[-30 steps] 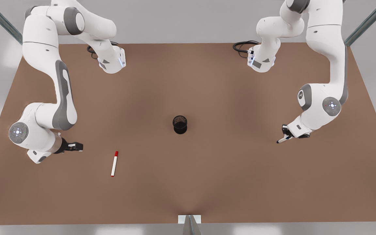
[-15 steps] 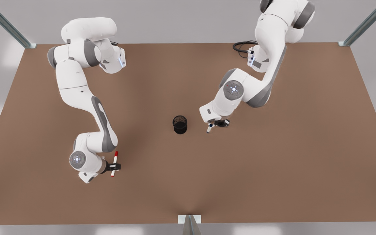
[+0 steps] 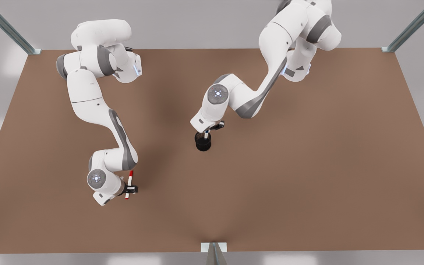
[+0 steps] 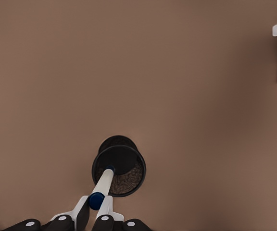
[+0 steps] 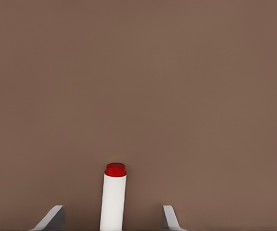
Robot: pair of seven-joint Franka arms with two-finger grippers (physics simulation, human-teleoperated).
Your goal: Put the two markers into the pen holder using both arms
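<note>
two grippers, two markers. left gripper (image 3: 209,129) (image 4: 94,211) hangs right over the pen holder (image 3: 202,141) (image 4: 119,166), fingers (image 4: 79,214) pinched on the blue marker (image 4: 101,187) (image 3: 206,134) near its dark blue cap. in the left wrist view the marker points down from the fingers, its far end inside the holder's mouth; whether it touches the bottom i can't tell. holder is a small black mesh cup standing upright near the middle of the brown table (image 3: 307,176), and this arm reaches to it from the front view's upper right.

right gripper (image 3: 130,189) (image 5: 113,219) is low over the table toward the front view's lower left, well apart from the holder. its fingers (image 5: 52,219) stand spread, one on each side of the red marker (image 3: 129,184) (image 5: 113,199) with a gap on both sides, so nothing is grasped. the marker lies flat on the table, white barrel between the fingers, one red end showing past them in the right wrist view. in the front view the gripper crosses the barrel near the marker's lower end, and the longer red part points up the picture. the left wrist view also catches this marker far off, with a black finger at the barrel.
</note>
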